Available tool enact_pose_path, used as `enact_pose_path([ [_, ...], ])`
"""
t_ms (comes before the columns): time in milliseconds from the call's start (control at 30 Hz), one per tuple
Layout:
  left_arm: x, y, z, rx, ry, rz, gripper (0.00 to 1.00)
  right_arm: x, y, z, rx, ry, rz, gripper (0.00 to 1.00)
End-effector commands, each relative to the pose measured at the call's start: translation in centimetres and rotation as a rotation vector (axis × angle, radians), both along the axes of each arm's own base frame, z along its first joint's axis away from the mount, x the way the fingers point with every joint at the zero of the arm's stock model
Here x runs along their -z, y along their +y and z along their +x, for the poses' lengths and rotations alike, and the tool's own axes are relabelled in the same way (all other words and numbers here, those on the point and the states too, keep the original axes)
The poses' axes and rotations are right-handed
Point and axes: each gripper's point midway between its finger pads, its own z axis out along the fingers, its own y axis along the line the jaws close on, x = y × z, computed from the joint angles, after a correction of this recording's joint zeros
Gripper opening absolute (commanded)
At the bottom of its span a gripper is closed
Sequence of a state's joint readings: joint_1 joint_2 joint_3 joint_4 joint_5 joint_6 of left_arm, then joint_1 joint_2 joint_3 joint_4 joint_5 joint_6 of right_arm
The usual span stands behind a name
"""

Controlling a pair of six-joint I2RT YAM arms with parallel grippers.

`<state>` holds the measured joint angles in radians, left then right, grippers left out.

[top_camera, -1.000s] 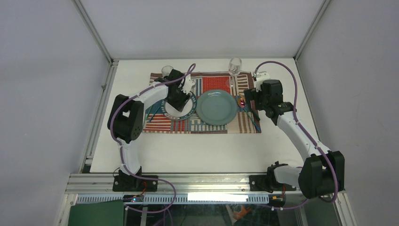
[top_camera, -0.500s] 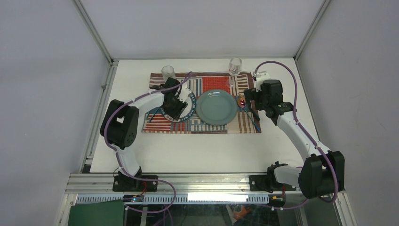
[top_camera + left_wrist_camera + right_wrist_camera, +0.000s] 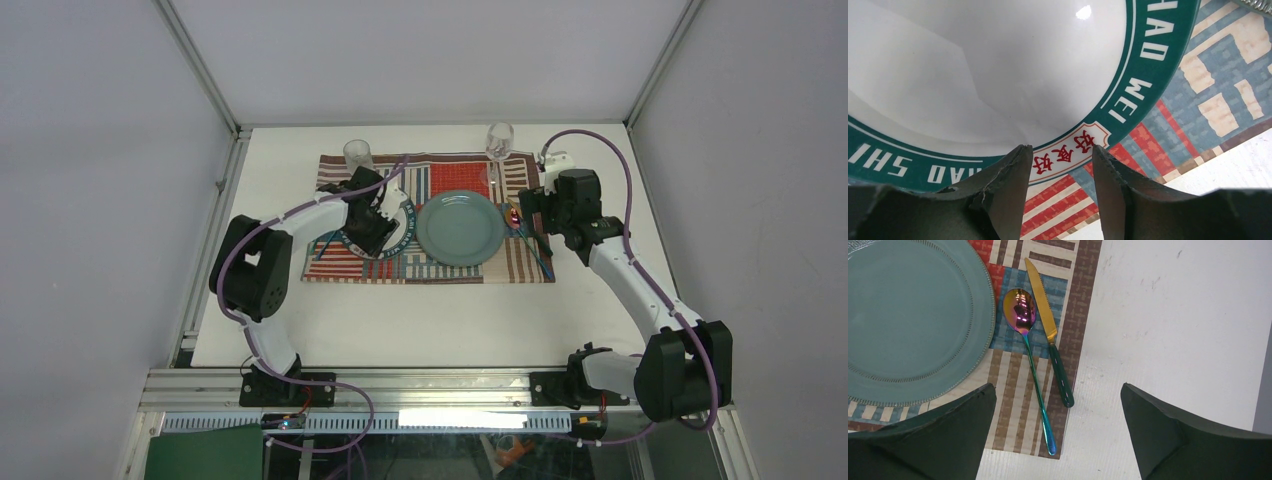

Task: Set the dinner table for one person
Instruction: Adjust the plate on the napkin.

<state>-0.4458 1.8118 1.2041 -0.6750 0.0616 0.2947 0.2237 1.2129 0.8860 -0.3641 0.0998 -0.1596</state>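
Because the left arm bends across it in the overhead view, the white dish (image 3: 973,65) with its green rim shows there only as an arc. The wrist camera sees it close up, but the rim lettering is cut off at the edges and reads only in scraps such as "HAO WEI". The left claw (image 3: 1059,150) sits low at the dish's near rim with its jaws about halfway apart. A red-lettered badge on the rim shows in the gap and nothing sits between the fingers. Whether the fingertips touch the rim cannot be told.

The right claw (image 3: 1058,387) is spread wide and holds nothing. It hangs above an iridescent spoon (image 3: 1020,310) and a gold-bladed knife (image 3: 1045,315) that lie side by side just right of the teal plate (image 3: 460,228). From overhead the claw hides only part of them.

The white worktop (image 3: 420,320) fills the floor of the framed enclosure. A striped placemat (image 3: 440,268) lies on its far middle and carries both dishes and the cutlery. A clear tumbler (image 3: 357,153) and a wine glass (image 3: 499,138) stand at the placemat's far edge. Both are faint, and their bases are hard to place.
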Motion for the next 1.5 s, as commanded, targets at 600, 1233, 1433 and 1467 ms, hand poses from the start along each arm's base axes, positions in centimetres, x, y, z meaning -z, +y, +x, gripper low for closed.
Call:
enact_pose_path([
  [600,-7.2,-0.3,9.4,-0.072,-0.238,-0.040,0.50,-1.9,-0.4,0.5,0.004,-0.067,0.005,1.00],
  [1233,-4.7,9.0,1.9,-0.200,-0.214,-0.100,0.51,-1.0,-0.1,0.7,-0.006,-0.031,0.020,1.00],
  [1433,-1.8,9.5,2.3,-0.211,-0.152,-0.101,0.49,-1.1,-0.2,0.7,0.001,-0.034,0.016,1.00],
  [1467,-1.6,9.6,2.5,-0.216,-0.149,-0.101,0.48,-1.1,-0.2,0.7,0.002,-0.035,0.016,1.00],
])
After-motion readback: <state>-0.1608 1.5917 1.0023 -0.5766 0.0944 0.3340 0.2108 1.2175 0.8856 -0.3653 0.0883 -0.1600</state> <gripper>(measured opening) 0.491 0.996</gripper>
